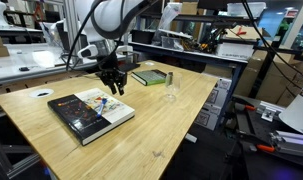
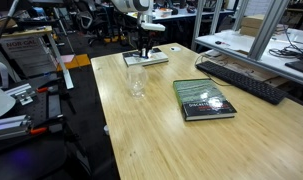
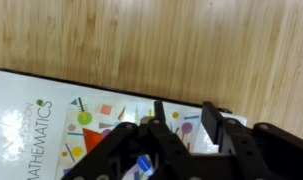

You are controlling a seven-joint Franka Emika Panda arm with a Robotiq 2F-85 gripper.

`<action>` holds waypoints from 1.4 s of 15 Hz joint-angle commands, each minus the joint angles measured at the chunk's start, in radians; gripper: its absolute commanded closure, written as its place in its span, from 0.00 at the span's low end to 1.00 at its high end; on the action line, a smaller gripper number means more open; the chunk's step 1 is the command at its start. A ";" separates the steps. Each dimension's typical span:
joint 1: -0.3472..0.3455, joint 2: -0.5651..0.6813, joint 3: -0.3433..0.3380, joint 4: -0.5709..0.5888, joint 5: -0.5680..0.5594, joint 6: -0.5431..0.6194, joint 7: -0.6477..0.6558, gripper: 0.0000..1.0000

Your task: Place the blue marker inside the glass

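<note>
My gripper (image 1: 114,86) (image 2: 143,50) hangs low over a white maths book (image 1: 103,103) (image 2: 151,58) with coloured shapes on its cover (image 3: 51,120). In the wrist view the fingers (image 3: 184,108) stand apart, with only book cover showing between them. A small blue and white piece (image 3: 141,163) shows through the left linkage. It looks like the blue marker lying on the book, mostly hidden. The clear glass (image 1: 171,90) (image 2: 137,82) stands upright on the wooden table, apart from the gripper.
A dark green book (image 1: 149,76) (image 2: 204,98) lies on the table (image 1: 161,130) (image 2: 161,140). The glass stands near a table edge. Benches, cables and equipment surround the table.
</note>
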 commanded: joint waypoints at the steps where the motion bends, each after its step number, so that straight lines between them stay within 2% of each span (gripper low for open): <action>1: -0.012 -0.047 -0.006 -0.100 -0.043 0.067 -0.170 0.26; 4: -0.010 -0.057 -0.013 -0.128 -0.078 0.111 -0.296 0.05; 6: -0.007 -0.071 -0.016 -0.147 -0.104 0.161 -0.369 0.00; 10: -0.007 -0.093 -0.007 -0.174 -0.100 0.259 -0.474 0.00; 16: 0.012 -0.061 0.007 -0.138 -0.011 0.241 -0.433 0.00; 21: 0.039 -0.043 -0.011 -0.110 -0.018 0.226 -0.421 0.00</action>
